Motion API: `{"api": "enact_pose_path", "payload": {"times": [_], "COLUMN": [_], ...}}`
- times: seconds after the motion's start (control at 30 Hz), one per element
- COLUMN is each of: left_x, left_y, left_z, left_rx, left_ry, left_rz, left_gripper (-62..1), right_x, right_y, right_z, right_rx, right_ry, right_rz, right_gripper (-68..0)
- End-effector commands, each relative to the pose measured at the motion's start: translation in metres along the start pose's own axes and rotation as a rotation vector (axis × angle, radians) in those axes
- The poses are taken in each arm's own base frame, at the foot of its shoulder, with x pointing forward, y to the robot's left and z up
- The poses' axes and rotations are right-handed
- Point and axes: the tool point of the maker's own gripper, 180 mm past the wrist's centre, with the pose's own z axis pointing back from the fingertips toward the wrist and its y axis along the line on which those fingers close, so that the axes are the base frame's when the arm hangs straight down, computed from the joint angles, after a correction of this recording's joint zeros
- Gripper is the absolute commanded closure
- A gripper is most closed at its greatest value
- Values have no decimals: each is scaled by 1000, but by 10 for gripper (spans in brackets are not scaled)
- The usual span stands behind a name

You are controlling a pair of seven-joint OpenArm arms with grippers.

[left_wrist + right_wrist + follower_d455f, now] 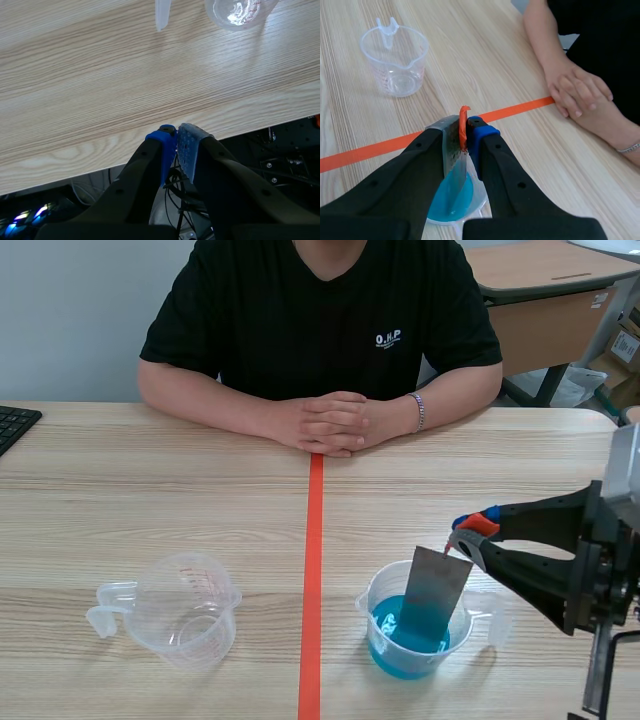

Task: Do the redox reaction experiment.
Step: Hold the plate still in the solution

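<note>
Gripping pincer, scene view: right pincer (462, 540) comes in from the right and clamps the orange-red piece fixed to the top edge of the metal plate (436, 590).
metal plate, scene view: stands tilted in the beaker (370, 605), lower end dipped in the blue liquid (398, 648).
beaker, scene view: sits on the tabletop (150, 500) just right of the orange tape line (313, 570).
empty measuring cup (190, 608), scene view: rests left of the tape line, well apart from the beaker, handle pointing left.
person, scene view: sits across the tabletop, clasped hands (330, 423) resting at the far end of the tape line.
keyboard (15, 425), scene view: lies at the far left edge.
left pincer (176, 145), left wrist view: closed on nothing, blue pads pressed together, hangs over the tabletop's (100, 90) near edge.
empty measuring cup (235, 12), left wrist view: stands ahead of the left pincer, well apart from it.
right pincer (465, 132), right wrist view: fingers squeezed on the orange-red piece that holds the metal plate (452, 150), directly above the blue liquid (450, 200).
orange tape line (370, 150), right wrist view: runs across just ahead of the fingers.
empty measuring cup (395, 60), right wrist view: stands beyond the tape line, spout facing the right pincer.
clasped hands (577, 92), right wrist view: rest on the tabletop beside the tape line's far end.
</note>
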Motion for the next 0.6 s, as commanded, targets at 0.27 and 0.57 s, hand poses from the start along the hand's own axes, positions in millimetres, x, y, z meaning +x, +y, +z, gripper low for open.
{"api": "enact_pose_path", "payload": {"times": [0.27,0.57], "left_x": [5,5], "left_y": [-1,-1], "left_z": [0,0], "left_rx": [-4,-4], "left_ry": [-19,-19], "left_rz": [2,2], "left_gripper": [-57,-57], "right_x": [53,84], "right_y": [-3,3], "right_z": [13,16], "right_rx": [-1,4], "right_ry": [-89,-125], "right_rz": [88,145], "right_gripper": [-15,-15]}}
